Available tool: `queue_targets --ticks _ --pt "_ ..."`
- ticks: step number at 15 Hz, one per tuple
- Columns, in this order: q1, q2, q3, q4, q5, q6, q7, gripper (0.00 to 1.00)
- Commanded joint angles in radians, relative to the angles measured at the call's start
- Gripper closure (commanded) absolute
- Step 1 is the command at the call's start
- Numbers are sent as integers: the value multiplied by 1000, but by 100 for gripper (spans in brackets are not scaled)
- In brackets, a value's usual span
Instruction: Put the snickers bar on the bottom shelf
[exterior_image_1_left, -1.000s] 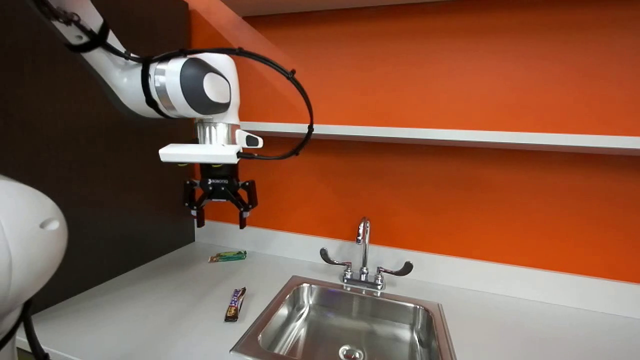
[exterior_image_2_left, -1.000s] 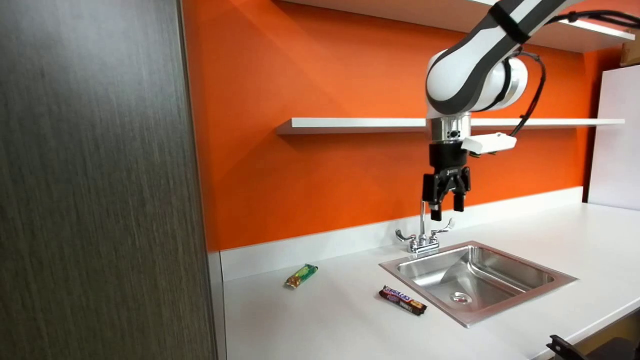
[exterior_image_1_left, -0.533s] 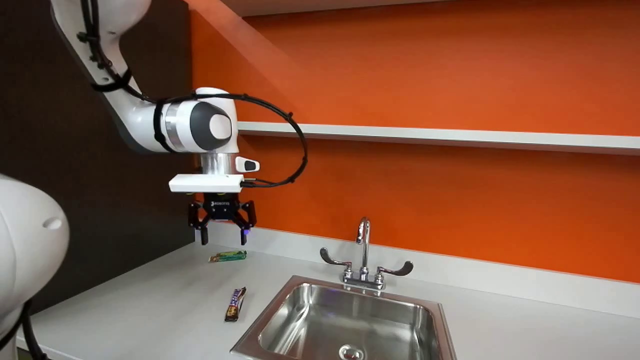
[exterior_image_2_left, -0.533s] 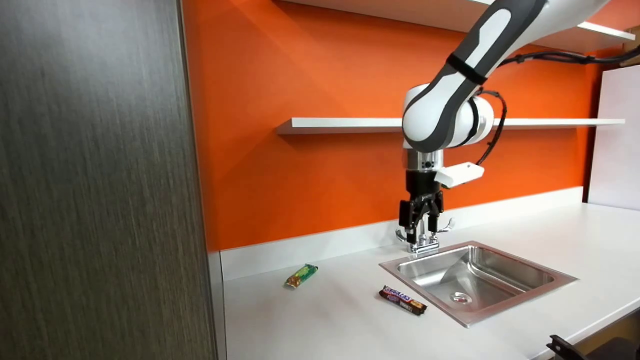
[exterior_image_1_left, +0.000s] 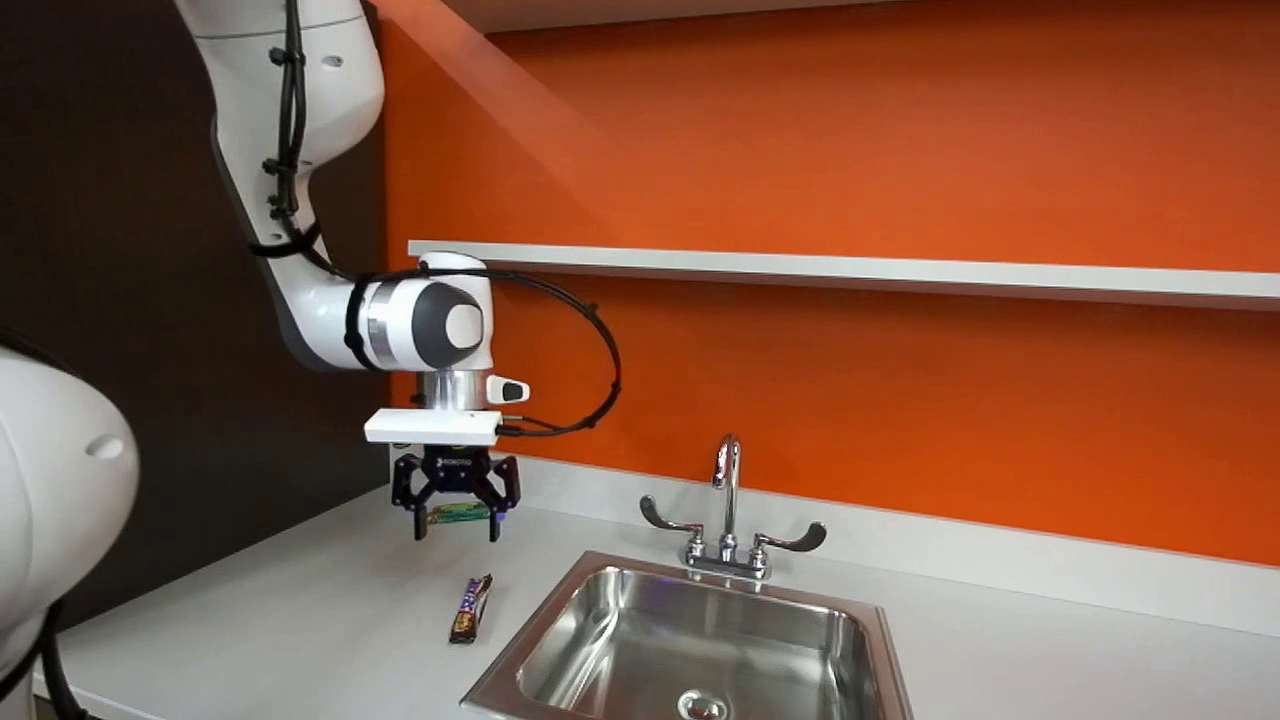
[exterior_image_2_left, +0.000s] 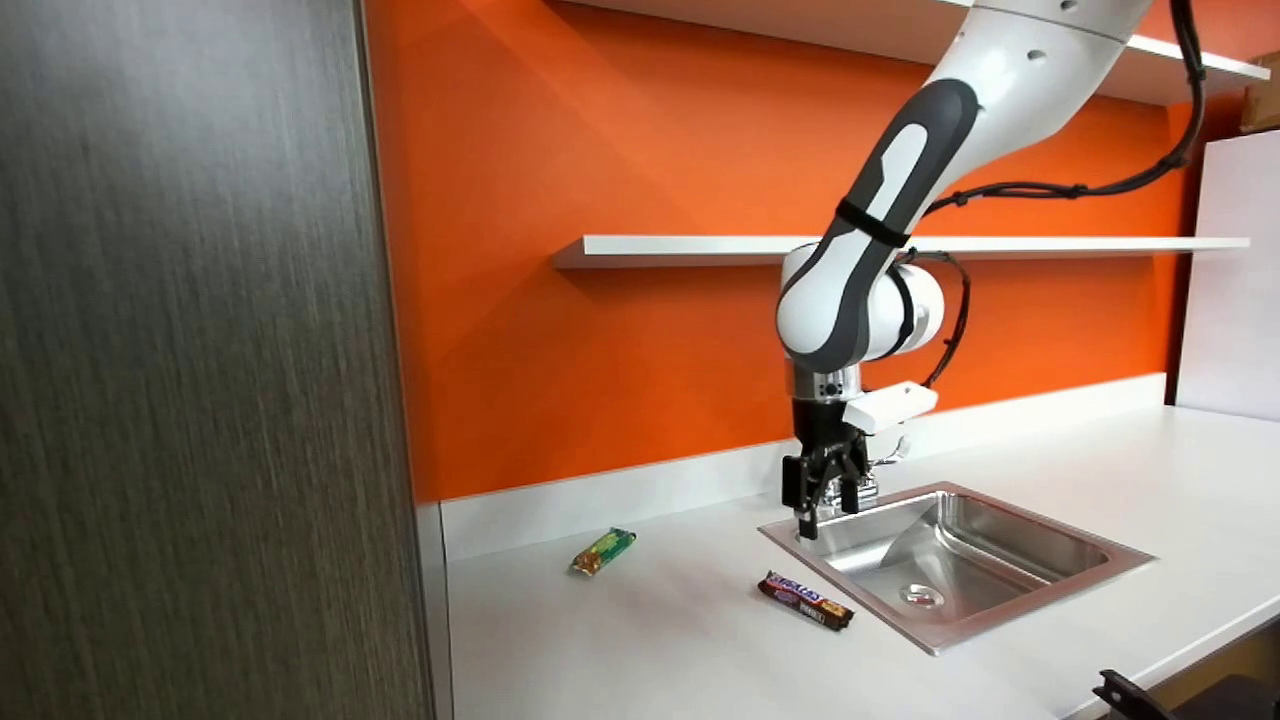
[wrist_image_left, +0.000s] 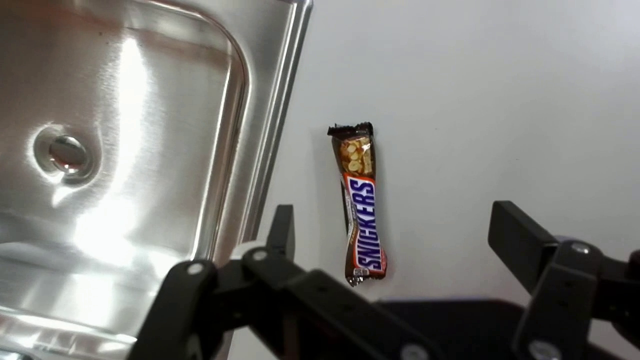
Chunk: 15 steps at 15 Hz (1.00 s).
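Our pincer (exterior_image_1_left: 457, 530) hangs lower than before, spread well apart. We see the snickers bar (exterior_image_1_left: 470, 608) lying on the worktop (exterior_image_1_left: 300, 620), left of the sink (exterior_image_1_left: 563, 603).

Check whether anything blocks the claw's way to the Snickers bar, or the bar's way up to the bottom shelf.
Nothing visible stands between the open claw and the Snickers bar. Nor does anything show between the bar and the bottom shelf besides the arm; the shelf's top is hidden in both exterior views.

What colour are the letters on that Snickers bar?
Blue-purple on white, with an orange-red border; the wrist view shows the Snickers bar best.
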<state>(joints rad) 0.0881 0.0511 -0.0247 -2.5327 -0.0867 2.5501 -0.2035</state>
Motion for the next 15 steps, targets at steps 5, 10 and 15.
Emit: queue_targets --ticks 5,10,15 --pt "-32 190 39 99 53 57 -2 0" --pt "-41 270 43 147 46 77 9 0" --pt "-48 328 47 182 47 89 12 0"
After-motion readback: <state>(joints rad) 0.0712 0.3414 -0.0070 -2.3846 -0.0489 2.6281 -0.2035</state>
